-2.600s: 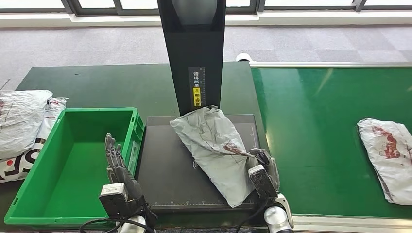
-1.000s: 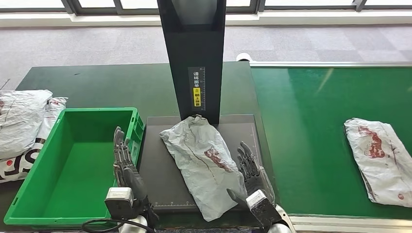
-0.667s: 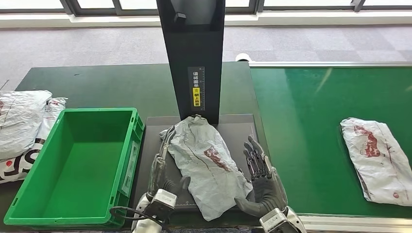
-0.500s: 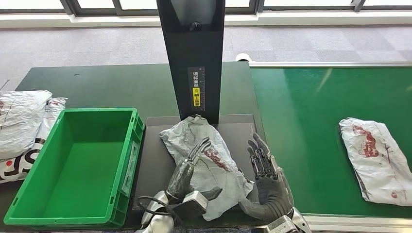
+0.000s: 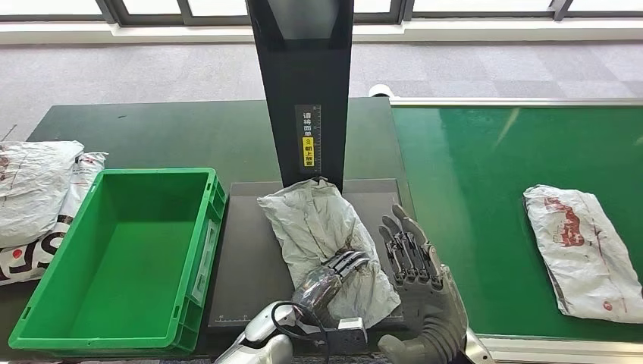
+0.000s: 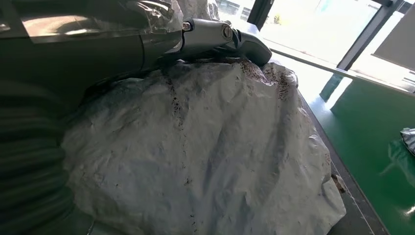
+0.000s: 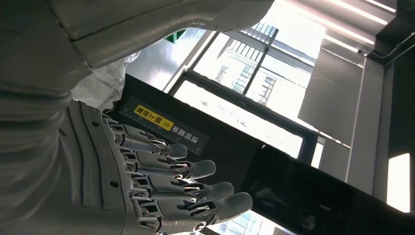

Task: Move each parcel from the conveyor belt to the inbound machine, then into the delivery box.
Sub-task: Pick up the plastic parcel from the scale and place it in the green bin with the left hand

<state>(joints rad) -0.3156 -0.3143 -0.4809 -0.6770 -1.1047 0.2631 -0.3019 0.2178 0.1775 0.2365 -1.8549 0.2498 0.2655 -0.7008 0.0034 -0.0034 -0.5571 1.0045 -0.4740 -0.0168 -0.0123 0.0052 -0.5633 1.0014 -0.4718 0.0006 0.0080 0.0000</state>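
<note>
In the lower centre of the head view a crumpled grey parcel [image 5: 326,243] lay on the dark platform of the inbound machine [image 5: 250,258], its far end at the foot of the black column [image 5: 302,83]. The left hand [image 5: 331,277] rested on the parcel's near end, fingers open over it; whether it truly gripped could not be told. The right hand [image 5: 415,265] stood just right of the parcel, fingers spread and holding nothing. The green delivery box [image 5: 114,258] sat at lower left, a second parcel [image 5: 580,246] on the conveyor belt [image 5: 485,189] at right
</note>
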